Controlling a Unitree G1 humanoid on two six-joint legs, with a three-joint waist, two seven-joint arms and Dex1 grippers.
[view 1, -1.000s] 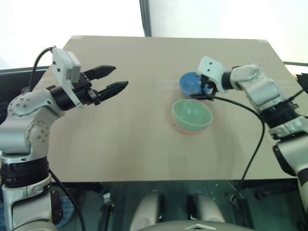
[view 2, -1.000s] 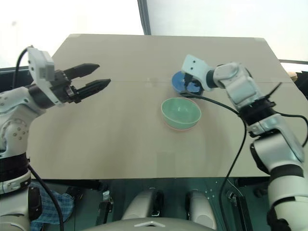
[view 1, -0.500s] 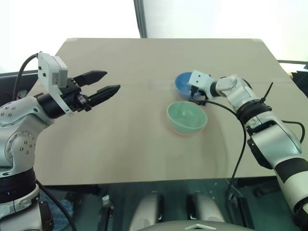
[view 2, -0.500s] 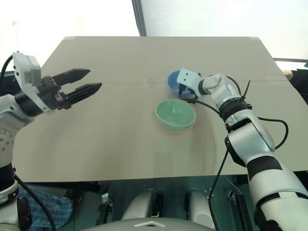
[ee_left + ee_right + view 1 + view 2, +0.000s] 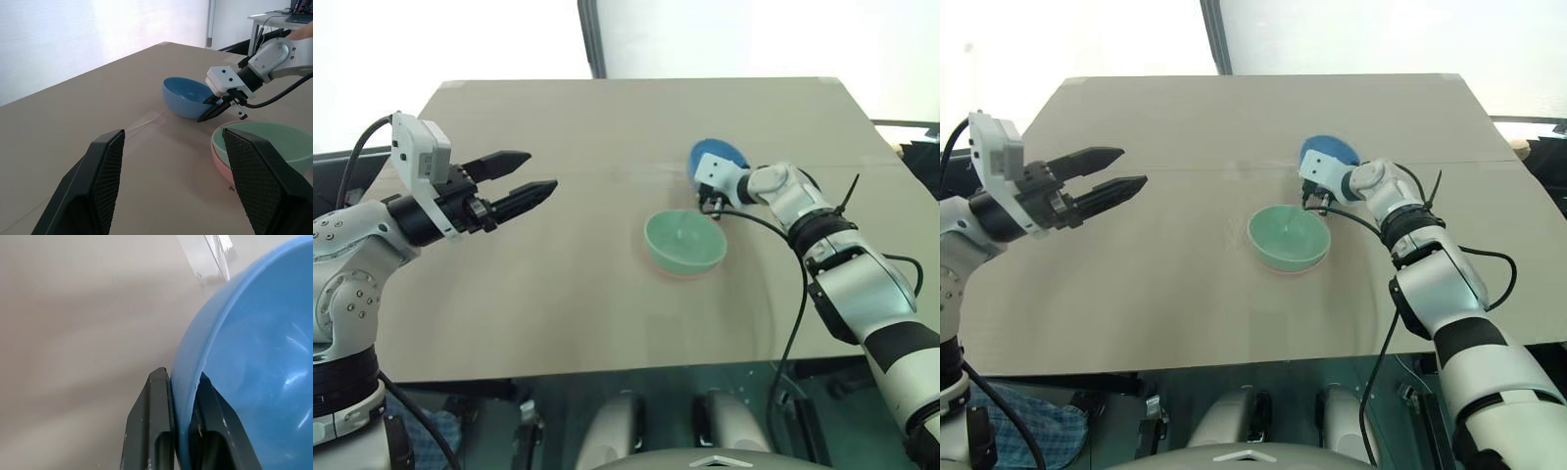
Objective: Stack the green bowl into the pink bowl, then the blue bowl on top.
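Blue bowl [image 5: 244, 357]: our right pincer [image 5: 182, 428] has just clamped its rim; lift onto green bowl [image 5: 683, 241], already in pink bowl [image 5: 220, 152], comes next. Left pincer [image 5: 530, 176] wide, idle.

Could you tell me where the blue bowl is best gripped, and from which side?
By its thin rim, one finger inside and one outside the wall, as the right gripper has it, shut on the blue bowl. Come from the side facing the green bowl: the round wall is too wide to span.
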